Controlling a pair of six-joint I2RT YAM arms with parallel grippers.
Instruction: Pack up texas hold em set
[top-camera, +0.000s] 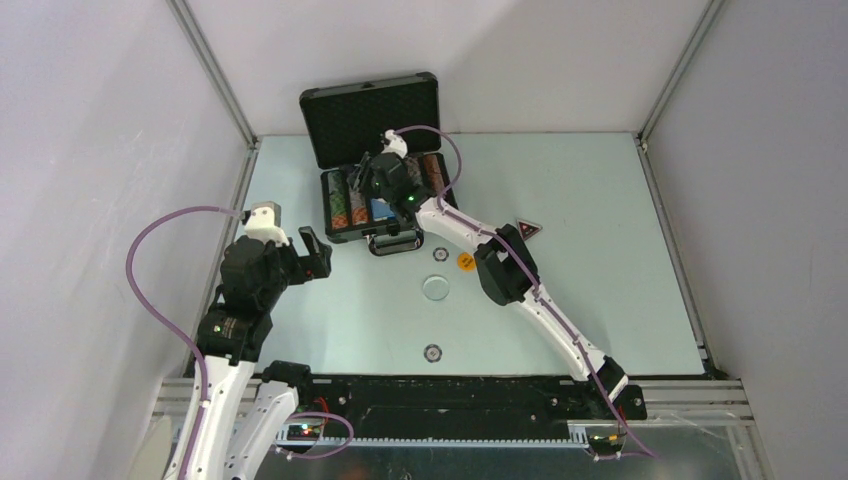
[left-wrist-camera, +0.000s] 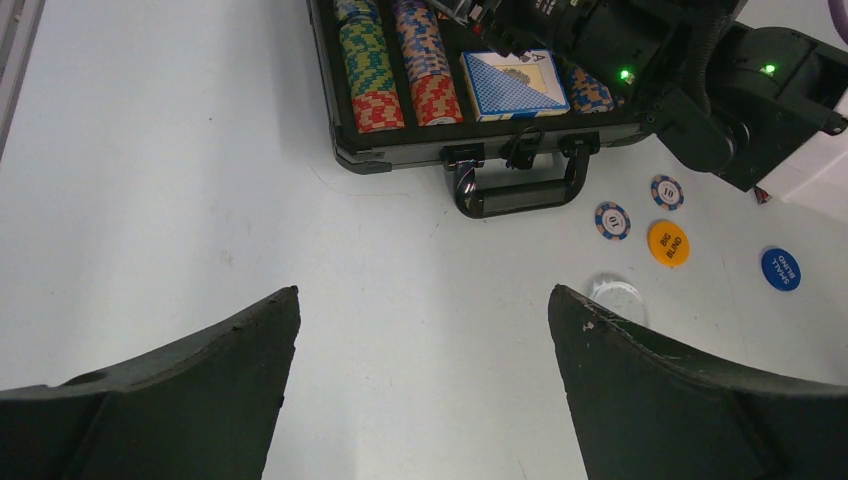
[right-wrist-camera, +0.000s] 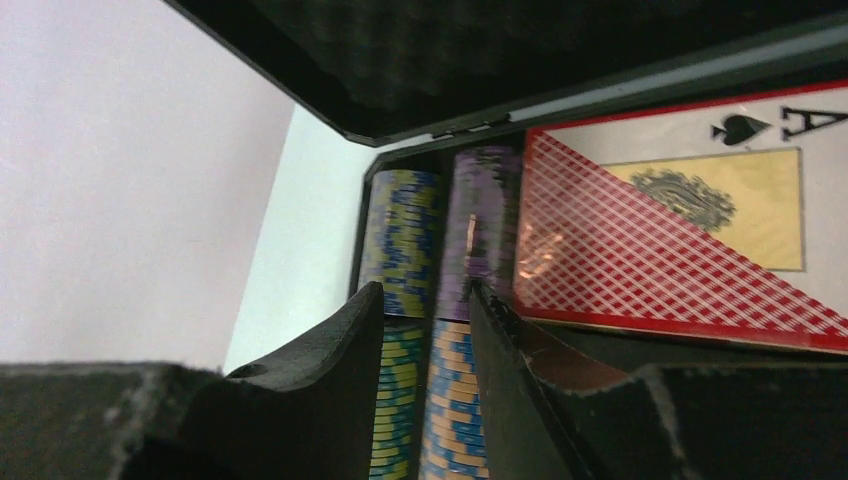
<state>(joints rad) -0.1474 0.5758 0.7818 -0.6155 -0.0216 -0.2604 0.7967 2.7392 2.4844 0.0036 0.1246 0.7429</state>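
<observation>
the black hard case (top-camera: 370, 112) sits on the white table (top-camera: 600, 300) with its foam lid up. rows of many-coloured chips (left-wrist-camera: 370, 60) and a red-checked card deck (right-wrist-camera: 650, 250) lie inside the case. the right gripper (right-wrist-camera: 425, 290) hangs in the case over the chips, fingers a little apart; i cannot tell if they pinch one. the left gripper (left-wrist-camera: 425, 300) is in front of the case, fingers spread wide, holding nothing. an orange round button (left-wrist-camera: 668, 242) and a blue round button (left-wrist-camera: 780, 268) lie near the case handle (left-wrist-camera: 515, 190).

The left arm (top-camera: 235, 330) and right arm (top-camera: 545, 305) have white links and black joints, each trailing a lilac cable (top-camera: 135, 260). Green lights (left-wrist-camera: 625, 74) dot the right wrist. The left tool (left-wrist-camera: 422, 300) and right tool (right-wrist-camera: 425, 295) have matte black wedge fingers (left-wrist-camera: 200, 400).
</observation>
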